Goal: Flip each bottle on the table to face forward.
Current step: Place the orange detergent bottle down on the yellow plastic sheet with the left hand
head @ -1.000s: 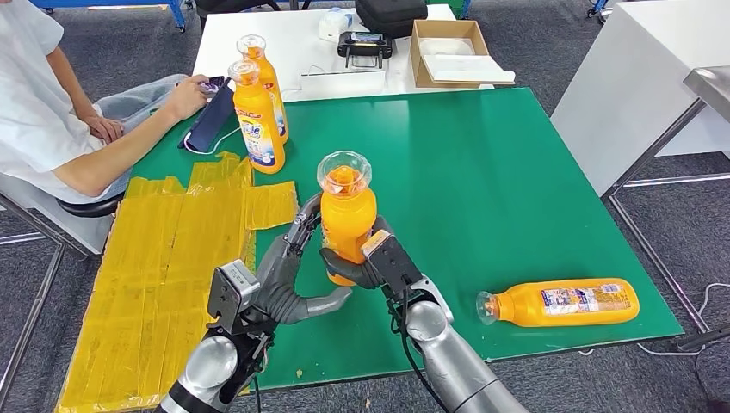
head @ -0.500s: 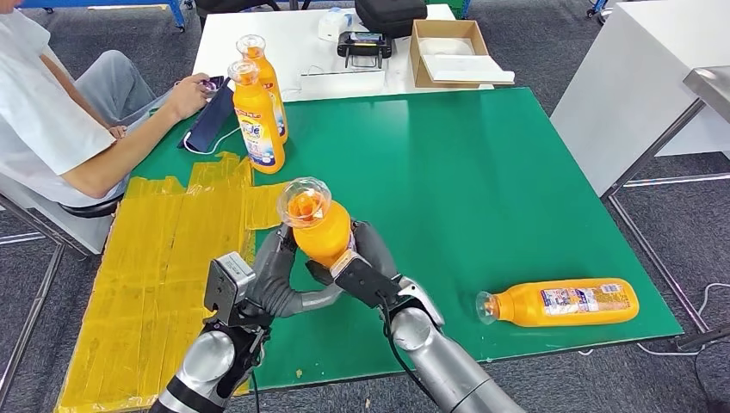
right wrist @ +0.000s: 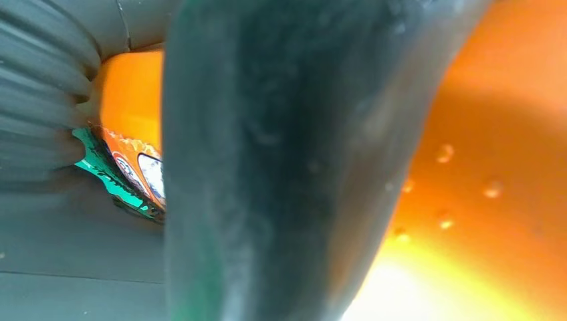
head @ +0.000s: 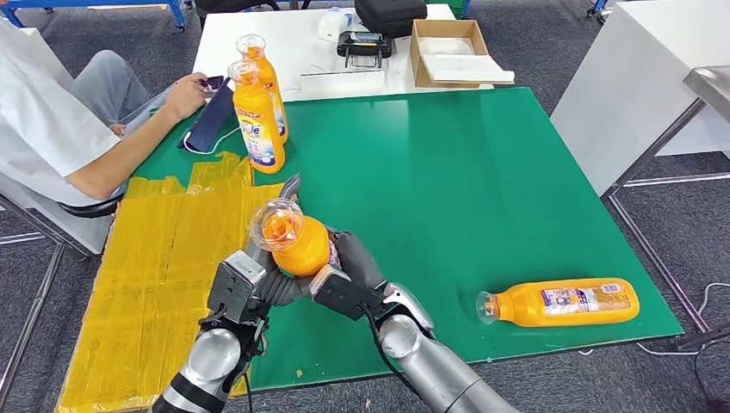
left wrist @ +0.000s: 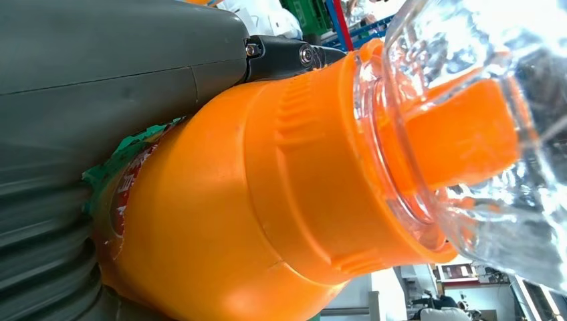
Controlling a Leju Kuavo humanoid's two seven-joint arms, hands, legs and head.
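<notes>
An orange bottle (head: pixel 300 243) with a clear cap is held above the green table (head: pixel 482 172), tilted toward me and to the left. My left hand (head: pixel 269 277) and my right hand (head: pixel 349 277) both grip its body from either side. In the left wrist view the bottle (left wrist: pixel 281 194) is very close, pressed against my left hand (left wrist: pixel 100 100). In the right wrist view a dark finger (right wrist: pixel 281 167) lies across the bottle (right wrist: pixel 481 154). Two orange bottles (head: pixel 256 116) stand upright at the table's far left. Another bottle (head: pixel 559 303) lies on its side near the front right edge.
Yellow taped sheeting (head: pixel 163 275) covers the table's left front. A seated person (head: pixel 60 129) at the left rests a hand by a dark pouch (head: pixel 207 120). A white table (head: pixel 344 52) behind carries a cardboard box (head: pixel 456 52) and a black device (head: pixel 366 43).
The held bottle has tipped from upright toward me and the left, and come lower. Both hands moved left and nearer with it. The person's arm shifted slightly.
</notes>
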